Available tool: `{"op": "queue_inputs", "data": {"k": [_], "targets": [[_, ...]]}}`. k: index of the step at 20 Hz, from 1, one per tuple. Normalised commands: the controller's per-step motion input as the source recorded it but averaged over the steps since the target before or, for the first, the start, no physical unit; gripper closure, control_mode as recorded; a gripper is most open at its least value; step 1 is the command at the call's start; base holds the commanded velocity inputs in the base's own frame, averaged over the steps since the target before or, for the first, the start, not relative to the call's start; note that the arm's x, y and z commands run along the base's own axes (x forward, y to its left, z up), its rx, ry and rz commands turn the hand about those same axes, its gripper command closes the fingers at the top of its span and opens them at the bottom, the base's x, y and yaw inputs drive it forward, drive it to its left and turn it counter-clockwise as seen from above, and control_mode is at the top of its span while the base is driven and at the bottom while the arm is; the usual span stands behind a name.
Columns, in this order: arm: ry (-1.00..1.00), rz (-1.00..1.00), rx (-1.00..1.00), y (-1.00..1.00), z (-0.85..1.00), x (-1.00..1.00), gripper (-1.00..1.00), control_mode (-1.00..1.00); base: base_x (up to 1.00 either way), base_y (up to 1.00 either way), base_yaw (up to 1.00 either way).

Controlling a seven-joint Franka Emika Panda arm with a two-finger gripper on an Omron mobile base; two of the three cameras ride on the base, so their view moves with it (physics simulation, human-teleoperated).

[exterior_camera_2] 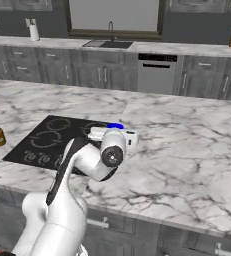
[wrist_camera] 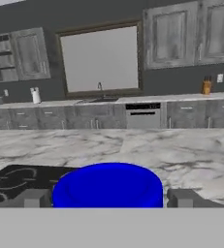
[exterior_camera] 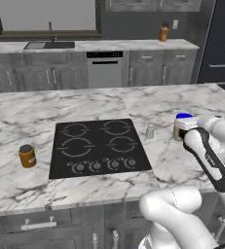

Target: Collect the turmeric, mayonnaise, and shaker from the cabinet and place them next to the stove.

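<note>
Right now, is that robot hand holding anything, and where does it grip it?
It cannot be told: the gripper straddles the mayonnaise at its blue lid, jaws wide.

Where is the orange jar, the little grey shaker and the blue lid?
turmeric [exterior_camera: 27,156], left base view, on the jar's orange side.
shaker [exterior_camera: 150,132], left base view, on its grey body.
mayonnaise [wrist_camera: 108,186], hand view, on the blue lid.

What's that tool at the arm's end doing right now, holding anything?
Tool: open wide, fingers either side of the mayonnaise jar's blue lid; whether it grips cannot be told.
</note>
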Motion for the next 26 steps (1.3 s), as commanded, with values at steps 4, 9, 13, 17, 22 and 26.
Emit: {"op": "queue_inputs", "data": {"k": [4, 9, 13, 17, 22, 26], "targets": [[0.00, 0.52, -0.01, -0.24, -0.35, 0.03, 1.00, -1.00, 0.00, 0.00, 0.00], [0.00, 0.36, -0.04, 0.11, -0.09, -0.01, 1.00, -1.00, 0.00, 0.00, 0.00], [0.00, 0.27, -0.04, 0.30, -0.19, 0.01, 1.00, -1.00, 0.00, 0.00, 0.00], [0.00, 0.24, -0.01, 0.19, -0.42, 0.00, 1.00, -1.00, 0.00, 0.00, 0.00], [0.00, 0.21, 0.00, 0.20, -0.47, 0.00, 1.00, -1.00, 0.00, 0.00, 0.00], [0.00, 0.16, 0.00, 0.10, -0.30, 0.10, 1.00, -1.00, 0.00, 0.00, 0.00]]}}
